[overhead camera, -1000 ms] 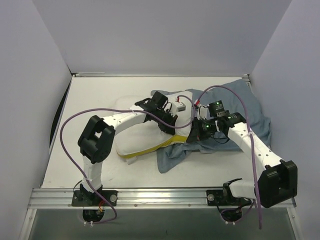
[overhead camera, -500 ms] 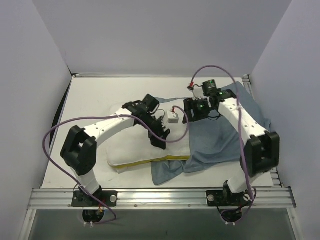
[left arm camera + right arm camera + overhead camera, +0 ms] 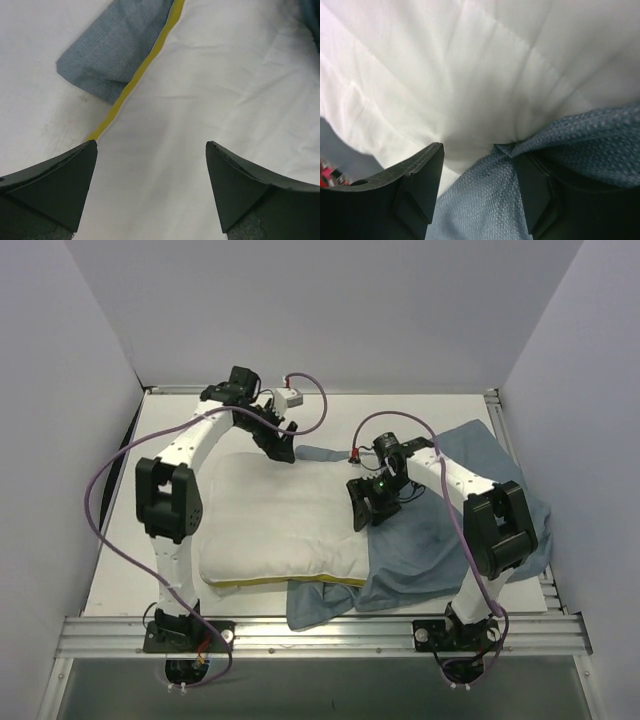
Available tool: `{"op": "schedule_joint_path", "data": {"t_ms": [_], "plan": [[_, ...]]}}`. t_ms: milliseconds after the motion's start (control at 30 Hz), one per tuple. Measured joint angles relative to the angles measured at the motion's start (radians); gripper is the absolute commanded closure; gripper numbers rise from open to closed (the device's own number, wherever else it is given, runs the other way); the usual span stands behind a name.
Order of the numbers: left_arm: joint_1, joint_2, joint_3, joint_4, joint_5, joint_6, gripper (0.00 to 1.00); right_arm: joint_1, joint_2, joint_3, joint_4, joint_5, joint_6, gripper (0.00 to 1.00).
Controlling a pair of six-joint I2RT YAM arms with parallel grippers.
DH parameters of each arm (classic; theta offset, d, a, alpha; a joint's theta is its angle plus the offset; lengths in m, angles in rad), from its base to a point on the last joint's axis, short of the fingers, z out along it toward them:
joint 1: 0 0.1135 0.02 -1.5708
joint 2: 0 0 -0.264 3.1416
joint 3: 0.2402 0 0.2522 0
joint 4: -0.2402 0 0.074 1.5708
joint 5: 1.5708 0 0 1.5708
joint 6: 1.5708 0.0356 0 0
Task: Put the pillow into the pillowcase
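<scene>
The white pillow (image 3: pixel 280 520) lies flat at the table's middle left, its yellow band (image 3: pixel 270 583) along the near edge. The grey-blue pillowcase (image 3: pixel 450 530) spreads to its right and tucks under its near right corner. My left gripper (image 3: pixel 280 448) hovers open over the pillow's far edge. The left wrist view shows the pillow (image 3: pixel 210 90) below the left gripper (image 3: pixel 150 145), which holds nothing, with a pillowcase corner (image 3: pixel 110 55) beyond. My right gripper (image 3: pixel 360 515) is at the pillow's right edge. Its jaws (image 3: pixel 477 150) stand apart against the pillow (image 3: pixel 470 65), with pillowcase fabric (image 3: pixel 480 200) draped over the right finger.
White walls enclose the table (image 3: pixel 180 430) on three sides. A metal rail (image 3: pixel 320 632) runs along the near edge at the arm bases. Purple cables (image 3: pixel 105 510) loop off both arms above the table.
Both grippers have opened. The left arm swung from the pillow's middle to its far edge. The right arm let go of the pillowcase and came to the pillow's right edge. The pillow now lies flatter.
</scene>
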Motion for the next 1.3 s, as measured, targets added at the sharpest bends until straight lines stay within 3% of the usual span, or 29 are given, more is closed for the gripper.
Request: {"op": "schedule_joint_path", "data": {"t_ms": [133, 233, 267, 333, 367, 500, 633, 867, 1200, 1233, 1300], "plan": [[-0.037, 0.121, 0.002, -0.06, -0.005, 0.054, 0.02, -0.015, 0.0, 0.055, -0.115, -0.068, -0.04, 0.34], [-0.06, 0.165, -0.045, -0.07, -0.022, 0.127, 0.03, -0.063, 0.013, 0.21, -0.169, -0.088, -0.05, 0.3], [-0.066, 0.172, -0.061, -0.069, -0.03, 0.158, 0.16, -0.09, 0.026, 0.285, -0.175, -0.088, -0.039, 0.3], [-0.076, 0.177, -0.082, -0.069, -0.039, 0.215, 0.29, -0.15, 0.078, 0.47, -0.175, -0.073, -0.005, 0.29], [-0.079, 0.175, -0.088, -0.07, -0.039, 0.246, 0.45, -0.186, 0.124, 0.59, -0.16, -0.058, 0.011, 0.29], [-0.092, 0.142, -0.129, -0.067, -0.036, 0.358, 0.79, -0.259, 0.29, 0.883, -0.115, 0.018, 0.011, 0.27], [-0.117, 0.11, -0.15, -0.066, -0.056, 0.428, 0.99, -0.248, 0.465, 0.99, -0.108, 0.061, -0.046, 0.27], [-0.178, 0.032, -0.251, 0.014, -0.133, 0.503, 1.0, -0.167, 0.668, 0.972, -0.107, 0.08, -0.113, 0.25], [-0.233, 0.006, -0.286, 0.045, -0.16, 0.526, 1.0, -0.035, 0.657, 0.861, -0.074, 0.121, -0.274, 0.26], [-0.233, 0.006, -0.286, 0.046, -0.159, 0.526, 1.0, -0.024, 0.653, 0.856, -0.073, 0.126, -0.289, 0.27], [-0.232, 0.006, -0.286, 0.046, -0.157, 0.527, 1.0, -0.005, 0.65, 0.842, -0.073, 0.135, -0.325, 0.4]]}}
